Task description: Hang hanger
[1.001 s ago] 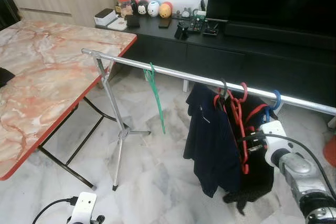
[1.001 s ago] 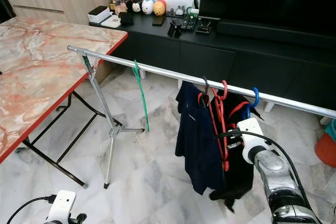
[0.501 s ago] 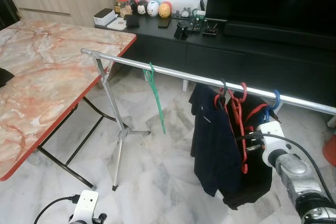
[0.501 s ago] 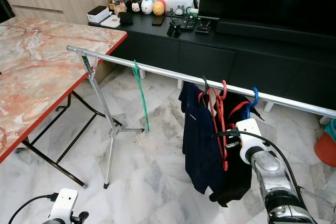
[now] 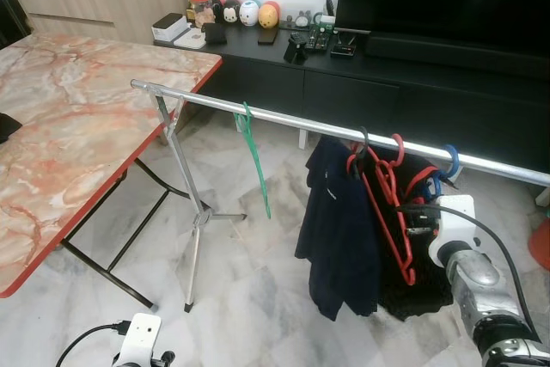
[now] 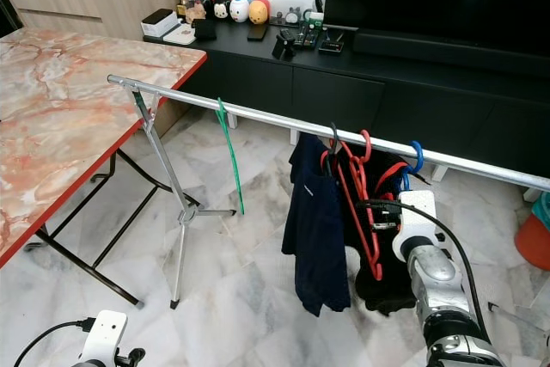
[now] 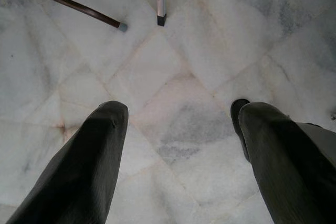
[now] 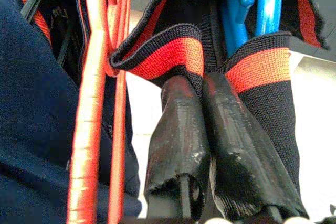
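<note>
Across your view runs a silver clothes rail (image 5: 284, 118) on a tripod stand (image 5: 193, 221), over white marble floor (image 5: 258, 298). You've got a green hanger (image 5: 255, 161) hanging bare near the left end of the rail, well apart from the cluster further right: a navy shirt (image 5: 339, 229), a red hanger (image 5: 387, 204) hooked on the rail just beside it, then a black garment with red-orange bands (image 8: 178, 56) on a blue hanger (image 5: 450, 163). Your right gripper (image 8: 207, 85) sits at that cluster, just below the rail and right of the red hanger; in the right wrist view its fingers (image 8: 178, 129) are pressed together, tips tucked under the banded edge of the black garment, with the red hanger just beside them and the blue hanger's hook above. You can't tell if cloth is actually pinched between them. Your left gripper (image 7: 181, 114) hangs low over the floor, fingers (image 7: 89, 161) spread wide with nothing between them, one stand foot (image 7: 161, 19) and a leg of the folding worktop (image 7: 84, 11) ahead of it. That marble-patterned worktop (image 5: 77, 126) with the red edge stands to your left; behind the rail is a black TV cabinet (image 5: 387, 75) carrying small items.
</note>
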Robot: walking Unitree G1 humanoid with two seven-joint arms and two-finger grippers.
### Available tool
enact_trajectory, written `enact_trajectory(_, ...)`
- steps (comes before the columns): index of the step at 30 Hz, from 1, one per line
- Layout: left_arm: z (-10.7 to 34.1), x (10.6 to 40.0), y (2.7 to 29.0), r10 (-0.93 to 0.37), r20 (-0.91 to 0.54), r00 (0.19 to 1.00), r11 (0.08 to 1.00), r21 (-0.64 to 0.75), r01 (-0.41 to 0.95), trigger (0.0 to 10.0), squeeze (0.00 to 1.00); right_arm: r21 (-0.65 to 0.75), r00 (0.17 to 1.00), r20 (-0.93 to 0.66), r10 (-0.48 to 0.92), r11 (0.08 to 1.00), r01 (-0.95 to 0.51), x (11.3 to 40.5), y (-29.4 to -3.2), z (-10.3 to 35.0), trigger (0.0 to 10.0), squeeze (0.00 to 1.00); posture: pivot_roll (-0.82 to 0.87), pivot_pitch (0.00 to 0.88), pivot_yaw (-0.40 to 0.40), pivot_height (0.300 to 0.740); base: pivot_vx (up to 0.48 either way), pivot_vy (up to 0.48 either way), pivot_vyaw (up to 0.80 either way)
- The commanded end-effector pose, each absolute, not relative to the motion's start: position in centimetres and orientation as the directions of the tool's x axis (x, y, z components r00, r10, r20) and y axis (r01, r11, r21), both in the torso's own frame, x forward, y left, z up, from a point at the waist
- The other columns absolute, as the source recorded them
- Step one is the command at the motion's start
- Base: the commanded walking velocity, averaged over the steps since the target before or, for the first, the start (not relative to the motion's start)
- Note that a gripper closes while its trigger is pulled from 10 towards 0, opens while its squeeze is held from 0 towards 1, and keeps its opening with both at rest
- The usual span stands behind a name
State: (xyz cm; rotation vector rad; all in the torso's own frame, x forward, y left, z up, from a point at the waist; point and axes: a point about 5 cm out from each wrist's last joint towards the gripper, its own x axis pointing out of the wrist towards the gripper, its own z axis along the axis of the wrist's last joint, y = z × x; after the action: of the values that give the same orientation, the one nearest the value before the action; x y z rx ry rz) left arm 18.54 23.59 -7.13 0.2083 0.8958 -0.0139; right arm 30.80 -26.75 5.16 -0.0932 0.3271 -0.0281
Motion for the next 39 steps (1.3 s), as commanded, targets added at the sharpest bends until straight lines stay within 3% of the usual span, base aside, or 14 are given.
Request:
enact_trajectory(1,-7.4,18.0,23.5,0.069,-0.786,0.615,0.979,0.172,0.109,10.0,0.00,-0.091,0.955,-0.295,-0.024,0.996,-0.003,31.5,-26.1,5.9,10.0,0.00,0.03,0.000,0.058,0.740,0.000,0.000,0.00)
enact_trajectory(4,-7.4,18.0,23.5,0.068,-0.786,0.614,0.980,0.170,0.108,10.0,0.00,-0.111,0.949,-0.315,-0.027,0.994,-0.009,31.4,-26.1,5.6,10.0,0.00,0.03,0.000,0.058,0.740,0.000,0.000,0.00)
enact_trajectory(5,-7.4,18.0,23.5,0.069,-0.786,0.615,0.980,0.170,0.108,10.0,0.00,-0.120,0.945,-0.327,-0.026,0.993,-0.015,31.4,-26.2,5.6,7.1,0.00,0.02,0.000,0.058,0.740,0.000,0.000,0.00)
enact_trajectory(6,-7.4,18.0,23.5,0.069,-0.786,0.615,0.980,0.169,0.106,10.0,0.00,-0.129,0.945,-0.326,-0.031,0.992,-0.012,31.4,-26.2,5.6,5.2,0.00,0.02,0.000,0.058,0.740,0.000,0.000,0.00)
enact_trajectory(7,-7.4,18.0,23.6,0.070,-0.785,0.615,0.980,0.169,0.105,10.0,0.00,-0.123,0.952,-0.305,-0.038,0.992,0.000,31.6,-26.4,6.0,0.0,0.00,0.02,0.000,0.059,0.740,0.000,0.000,0.00)
enact_trajectory(19,-7.3,18.2,23.7,0.063,-0.786,0.615,0.981,0.164,0.108,10.0,0.00,-0.118,0.972,-0.225,-0.072,0.992,0.046,32.8,-26.9,8.5,0.0,0.00,0.02,0.000,0.061,0.740,0.000,0.000,0.00)
enact_trajectory(29,-7.5,17.7,23.9,0.066,-0.798,0.599,0.981,0.161,0.107,10.0,0.00,-0.118,0.947,-0.311,-0.074,0.992,0.039,32.2,-26.5,6.9,0.0,0.00,0.02,0.000,0.061,0.740,0.000,0.000,0.00)
enact_trajectory(31,-7.5,17.5,24.0,0.067,-0.803,0.592,0.981,0.161,0.107,10.0,0.00,-0.110,0.916,-0.395,-0.073,0.993,0.032,31.7,-26.4,5.6,0.0,0.00,0.02,0.000,0.063,0.740,0.000,0.000,0.00)
enact_trajectory(32,-7.6,17.5,24.0,0.067,-0.804,0.590,0.981,0.161,0.108,10.0,0.00,-0.119,0.907,-0.413,-0.077,0.992,0.030,31.5,-26.4,5.3,5.6,0.00,0.02,0.000,0.063,0.740,0.000,0.000,0.00)
enact_trajectory(33,-7.6,17.5,24.0,0.067,-0.805,0.589,0.981,0.161,0.108,10.0,0.00,-0.127,0.903,-0.422,-0.084,0.991,0.033,31.4,-26.4,5.1,8.3,0.00,0.02,0.000,0.063,0.740,0.000,0.000,0.00)
enact_trajectory(34,-7.6,17.5,24.0,0.067,-0.805,0.589,0.981,0.161,0.108,10.0,0.00,-0.131,0.901,-0.424,-0.093,0.991,0.040,31.3,-26.4,5.0,10.0,0.00,0.02,0.000,0.063,0.740,0.000,0.000,0.00)
enact_trajectory(39,-7.6,17.4,24.0,0.064,-0.806,0.588,0.981,0.159,0.111,10.0,0.00,-0.108,0.901,-0.422,-0.103,0.992,0.063,31.3,-26.6,4.9,10.0,0.00,0.02,0.000,0.063,0.740,0.000,0.000,0.00)
